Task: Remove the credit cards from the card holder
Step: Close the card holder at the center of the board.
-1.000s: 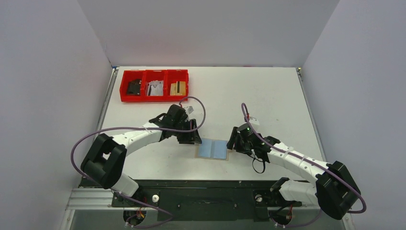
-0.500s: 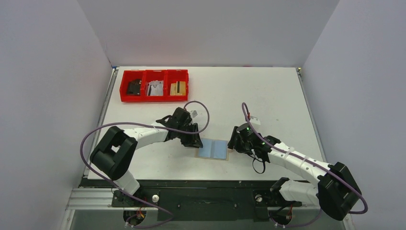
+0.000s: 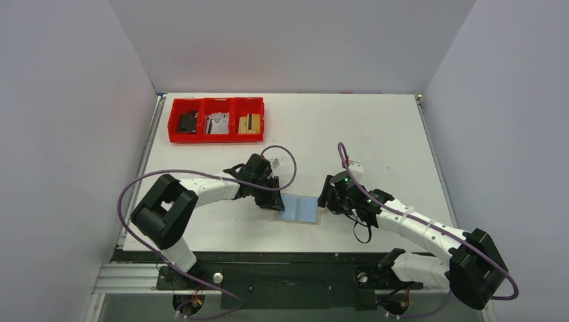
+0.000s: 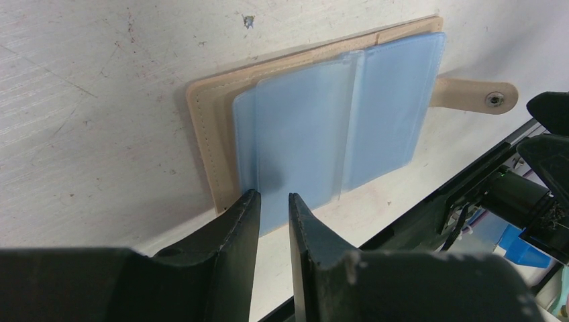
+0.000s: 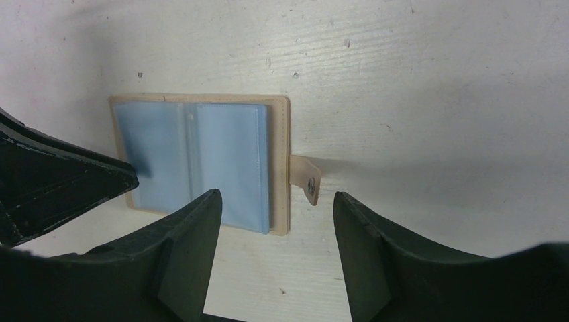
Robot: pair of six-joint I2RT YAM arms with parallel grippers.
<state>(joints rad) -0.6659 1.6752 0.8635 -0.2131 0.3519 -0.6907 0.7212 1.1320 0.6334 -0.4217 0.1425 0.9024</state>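
**Card holder lies open between the two grippers**

The white table (image 3: 376,134) carries a red tray (image 3: 216,137) far beyond the left gripper (image 4: 274,201). That gripper's fingers are drawn close with a narrow gap, right at the near edge of the pale blue plastic sleeves (image 4: 315,127); whether they pinch one cannot be told. The right gripper (image 5: 275,201) is spread wide and holds nothing. The tan card holder (image 5: 278,168) lies flat and open just ahead of it, its snap tab (image 5: 307,180) pointing between the fingers.
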